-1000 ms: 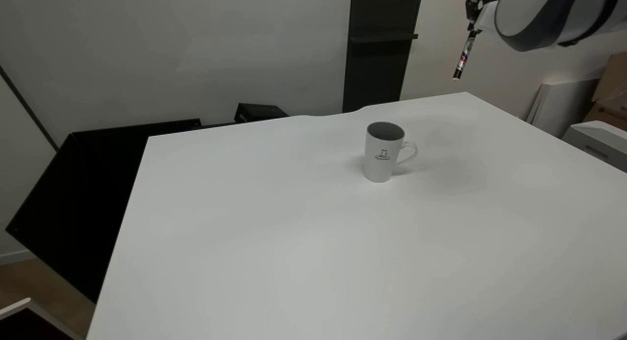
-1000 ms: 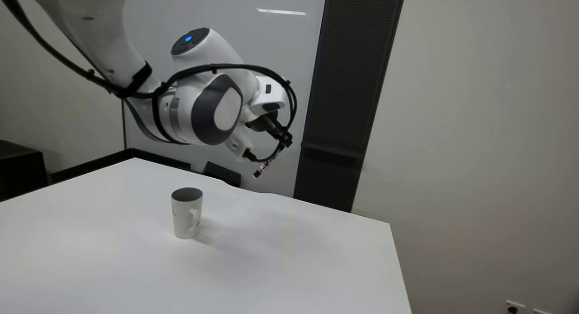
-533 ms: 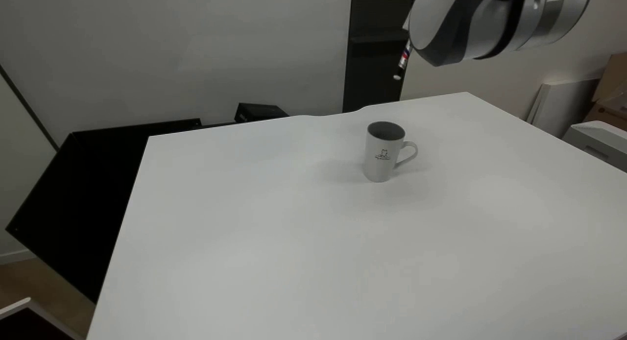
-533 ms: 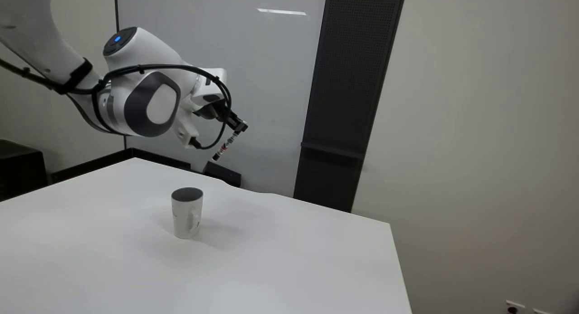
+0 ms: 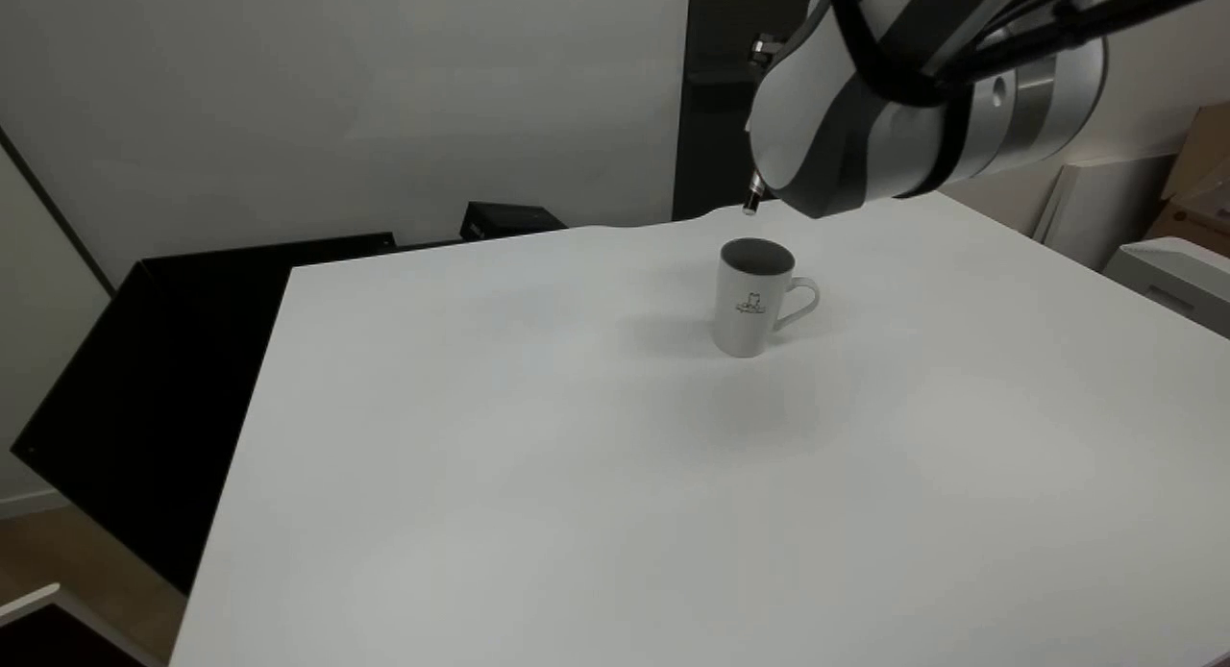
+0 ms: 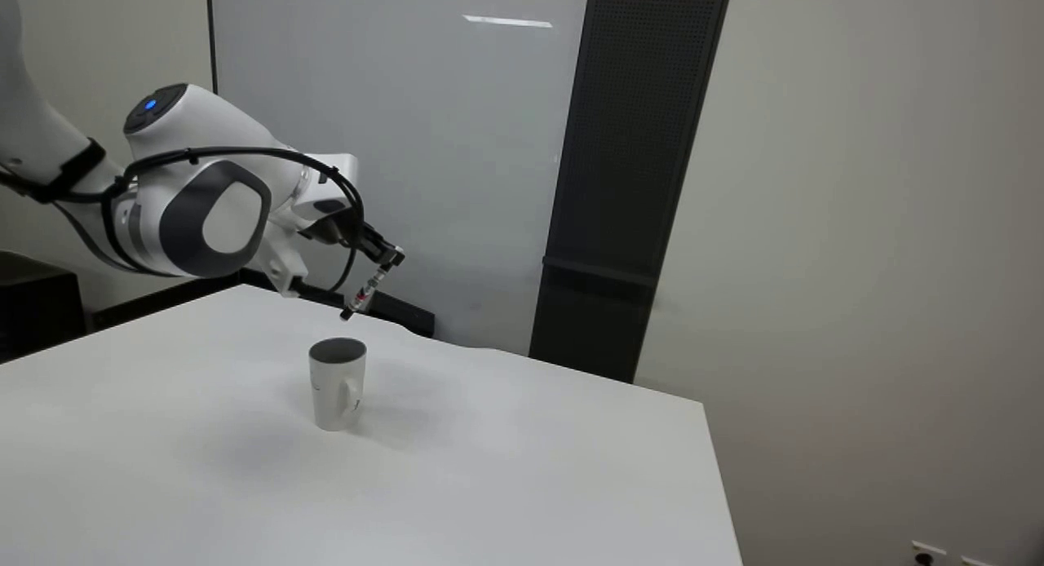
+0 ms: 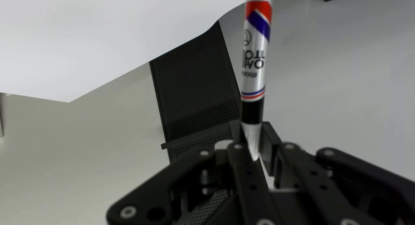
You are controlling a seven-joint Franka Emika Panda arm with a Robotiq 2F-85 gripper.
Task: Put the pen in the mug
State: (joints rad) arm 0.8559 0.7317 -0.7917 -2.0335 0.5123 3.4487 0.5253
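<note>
The white mug [image 5: 742, 313] stands upright on the table; it also shows in an exterior view [image 6: 330, 393], with its dark interior facing up. My gripper [image 7: 253, 134] is shut on one end of the pen [image 7: 254, 59], a silver-white marker with black ends and red and blue bands. In an exterior view the pen [image 6: 364, 294] hangs tilted from the gripper [image 6: 391, 258], its free end just above and apart from the mug's rim. In an exterior view only the pen's lower end [image 5: 752, 198] shows above the mug; the arm hides the rest. The mug is out of the wrist view.
The white table [image 5: 480, 456] spreads around the mug. A dark perforated panel [image 6: 628, 183] stands against the wall behind. A black box [image 6: 400, 311] sits beyond the table's back edge. A black cable [image 6: 351, 199] loops beside the gripper.
The arm has carried the pen left in both exterior views, then lowered it, so its free end is now close above the mug. The mug has not moved. The gripper has stayed on the pen.
</note>
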